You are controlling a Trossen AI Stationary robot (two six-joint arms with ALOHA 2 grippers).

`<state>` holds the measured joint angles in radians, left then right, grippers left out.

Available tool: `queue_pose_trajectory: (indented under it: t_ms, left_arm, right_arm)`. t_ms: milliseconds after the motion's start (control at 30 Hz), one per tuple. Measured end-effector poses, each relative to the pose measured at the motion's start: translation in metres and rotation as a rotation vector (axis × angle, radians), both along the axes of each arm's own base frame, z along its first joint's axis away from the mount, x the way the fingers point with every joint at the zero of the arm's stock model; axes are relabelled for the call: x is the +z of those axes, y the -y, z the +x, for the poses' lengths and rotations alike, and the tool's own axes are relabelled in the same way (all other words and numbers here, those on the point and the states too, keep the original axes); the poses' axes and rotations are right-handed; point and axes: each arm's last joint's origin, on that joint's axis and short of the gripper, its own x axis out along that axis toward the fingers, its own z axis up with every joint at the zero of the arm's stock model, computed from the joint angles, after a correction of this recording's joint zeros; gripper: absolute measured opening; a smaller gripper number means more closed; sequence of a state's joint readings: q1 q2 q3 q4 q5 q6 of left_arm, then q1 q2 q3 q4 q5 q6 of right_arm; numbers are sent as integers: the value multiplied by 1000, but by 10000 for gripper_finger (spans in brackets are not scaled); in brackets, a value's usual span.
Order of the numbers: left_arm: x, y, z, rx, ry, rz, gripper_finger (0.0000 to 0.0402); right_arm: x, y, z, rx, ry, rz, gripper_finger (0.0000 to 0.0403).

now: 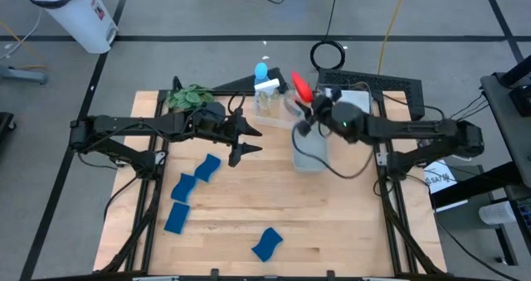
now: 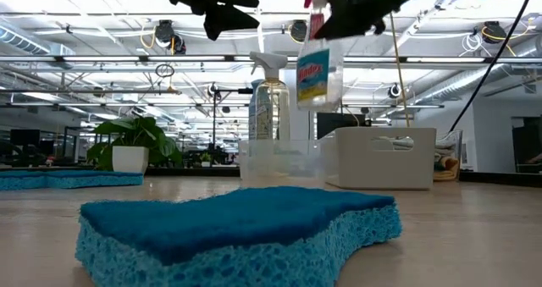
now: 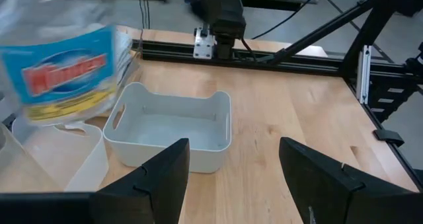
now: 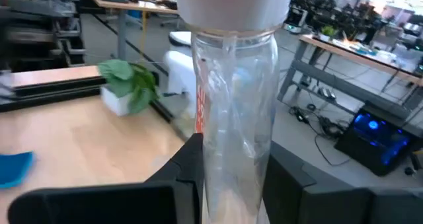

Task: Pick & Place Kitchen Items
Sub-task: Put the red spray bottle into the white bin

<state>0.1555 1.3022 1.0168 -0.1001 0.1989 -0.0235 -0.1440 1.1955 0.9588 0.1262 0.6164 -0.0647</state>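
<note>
My right gripper (image 1: 309,119) is shut on a clear spray bottle (image 2: 319,71) with a red top (image 1: 300,86) and a blue label, held high near the table's far edge. Below it stand a white bin (image 1: 311,155) and a clear bin (image 2: 279,162). A second bottle (image 2: 269,101) with a white trigger stands upright in the clear bin. My left gripper (image 1: 246,142) hovers open left of the bins with nothing between its fingers (image 3: 165,184). Several wavy blue sponges (image 1: 207,167) lie flat on the left and near parts of the table. My right gripper pinches the bottle's clear upper body (image 4: 234,145), just under its white collar (image 4: 234,6), between its two fingers (image 4: 188,174). The fingers come in level from the table's right side. The bottle stands upright in the hold, lifted clear above the bins.
A small green potted plant (image 1: 189,94) stands at the far left corner of the table. A blue-topped bottle (image 1: 261,70) stands by the far edge. One sponge (image 2: 237,228) lies close to the near edge. Black frame rails run along both sides.
</note>
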Motion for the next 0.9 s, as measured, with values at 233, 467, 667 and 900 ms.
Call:
queue_pose_trajectory:
  t_ms: [233, 467, 667, 900]
  left_arm:
    - [0, 0, 0, 0, 0, 0, 239]
    - [0, 0, 0, -1, 0, 0, 239]
    - [0, 0, 0, 0, 0, 0, 239]
    - [0, 0, 0, 0, 0, 0, 239]
  right_arm:
    - [-17, 51, 8, 1, 25, 75, 86]
    - [-43, 82, 18, 20, 8, 168, 86]
    - [-65, 94, 28, -7, -33, 196, 86]
    - [-82, 98, 36, -15, -67, 216, 86]
